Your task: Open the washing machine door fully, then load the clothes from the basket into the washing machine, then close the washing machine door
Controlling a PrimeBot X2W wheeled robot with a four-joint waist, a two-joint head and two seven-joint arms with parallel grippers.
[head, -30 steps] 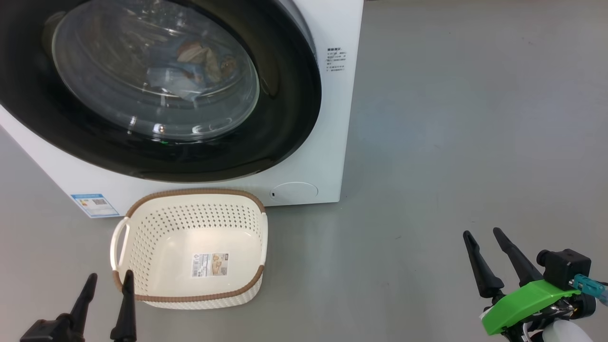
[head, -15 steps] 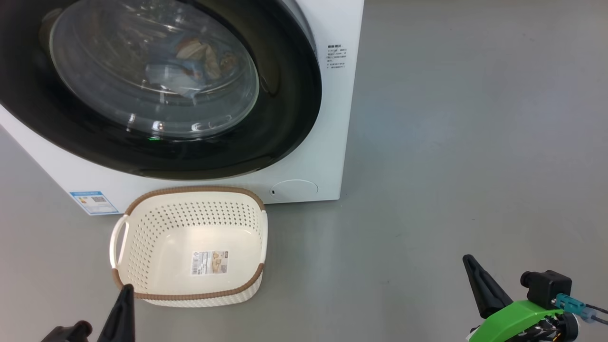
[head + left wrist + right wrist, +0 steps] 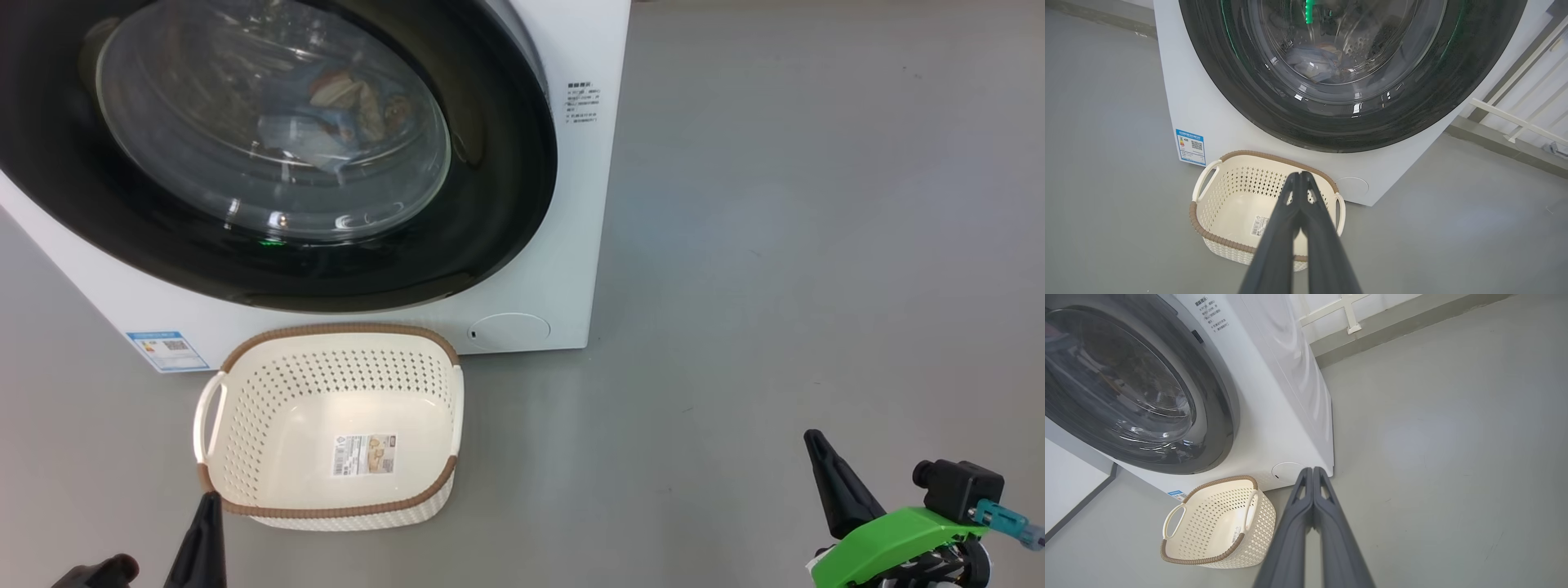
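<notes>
Two robot claws are drawn back in front of a white front-loading washing machine (image 3: 575,245) on a grey floor (image 3: 775,245).

The left claw (image 3: 1300,175) is closed, its two dark fingers pressed together into one point and gripping nothing. Just ahead of its tip sits the basket (image 3: 335,330), cream-white and perforated with a brown rim. It stands upright on the floor and has nothing in it but a paper label (image 3: 365,454) stuck to its base. From the head camera, the claw's tip lies close to the basket's near left corner.

Beyond the basket, further ahead of this claw, is the washing machine door (image 3: 498,204), a glossy black ring around a bulging glass window. It is pushed shut against the machine's front. Behind the glass, in the drum, lie the clothes (image 3: 343,98). Reflections blur them, but they look like a pale blue bundle with brownish prints.

The right claw (image 3: 1312,470) is also closed and empty, with a bright green part (image 3: 890,535) behind its fingers. It hangs over bare floor, well to the right of the basket. The machine's front right corner and its round service flap (image 3: 508,331) lie ahead of it and to its left.
</notes>
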